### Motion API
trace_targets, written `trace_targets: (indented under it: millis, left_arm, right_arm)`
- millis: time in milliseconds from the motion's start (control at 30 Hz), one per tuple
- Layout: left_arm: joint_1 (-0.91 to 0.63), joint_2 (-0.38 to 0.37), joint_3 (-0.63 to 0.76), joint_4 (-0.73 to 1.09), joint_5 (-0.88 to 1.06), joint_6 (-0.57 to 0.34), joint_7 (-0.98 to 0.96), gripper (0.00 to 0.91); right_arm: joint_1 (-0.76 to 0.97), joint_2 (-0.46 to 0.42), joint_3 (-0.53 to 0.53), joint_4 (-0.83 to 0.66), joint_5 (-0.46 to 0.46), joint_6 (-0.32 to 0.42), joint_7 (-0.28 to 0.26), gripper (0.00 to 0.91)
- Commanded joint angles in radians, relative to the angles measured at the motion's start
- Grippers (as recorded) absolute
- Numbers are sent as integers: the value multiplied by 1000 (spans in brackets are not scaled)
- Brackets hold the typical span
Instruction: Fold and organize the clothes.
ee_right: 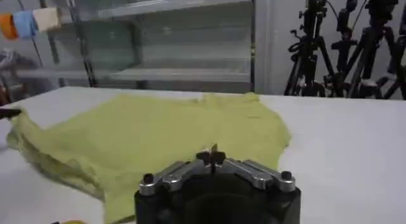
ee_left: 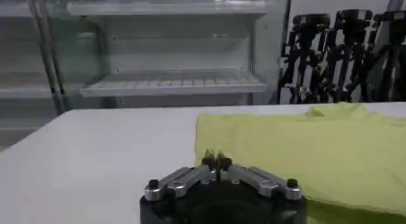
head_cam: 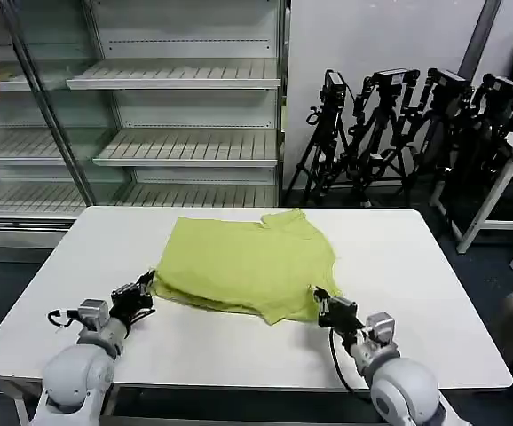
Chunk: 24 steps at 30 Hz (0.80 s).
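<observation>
We see the lime T-shirt (head_cam: pixel 246 264) mid-table (head_cam: pixel 416 266), its near edge held up by both our grippers, with bare white surface open all around it. Our left gripper (head_cam: pixel 147 287) sits at its near left corner and our right gripper (head_cam: pixel 319 300) at its near right edge, both with fingertips pressed together.

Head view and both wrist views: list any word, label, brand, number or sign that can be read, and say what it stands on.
None can be read.
T-shirt: plain lime fabric, no print or visible tag.
Table: bare white top, no marking.
Shelving: no legible labels.
Tripods and cameras: any markings too small to read.
Left gripper and right gripper: no lettering visible.
</observation>
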Motion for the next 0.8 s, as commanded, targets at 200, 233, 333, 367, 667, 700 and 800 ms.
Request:
trace_targets:
  millis: [200,233,333,367,667,700,800]
  left_arm:
    - [-69,4,17,100,-6,-2,5,20]
    - [-69,5,17,101,-6,-2,6,20]
    - [-69,4,20,108,-6,-2,7,20]
    - [-70,4,21,110,-5,-2,7,20]
    - [-93,0,26,138,-4,-7,12,252]
    - [-98,1,26,142,-4,-8,12,907]
    - [-110,5,29,154,0,-11,11,907]
  right_arm:
    - [97,27,-12,-124,-18,17,-10,0]
    - [99,28,-12,-128,-20,18,-10,0]
    - [110,32,-14,-141,-23,20,-13,0]
    - [112,32,-15,-145,-23,20,-14,0]
    - [113,27,-20,-162,-26,25,-24,0]
    - [113,27,-21,-162,-26,25,-26,0]
    - [114,29,-26,-164,-27,26,-33,907]
